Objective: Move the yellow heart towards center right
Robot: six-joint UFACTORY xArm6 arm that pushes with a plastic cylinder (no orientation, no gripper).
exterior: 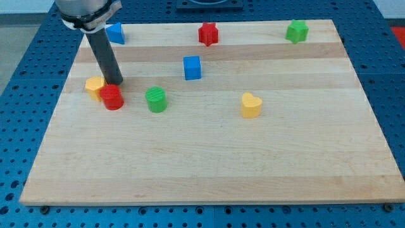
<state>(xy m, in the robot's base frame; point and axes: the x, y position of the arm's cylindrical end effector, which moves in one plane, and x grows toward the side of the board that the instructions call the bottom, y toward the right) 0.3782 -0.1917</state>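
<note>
At the view's left, my tip (116,83) rests just behind the red cylinder (112,97), well apart from the yellow heart (251,105). No pincer exists. Approach seems unfinished; next, reach the heart's left side.

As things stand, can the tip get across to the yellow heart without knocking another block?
Probably yes. My tip sits by the red cylinder; passing between the green cylinder and blue cube looks free to the yellow heart.
</note>
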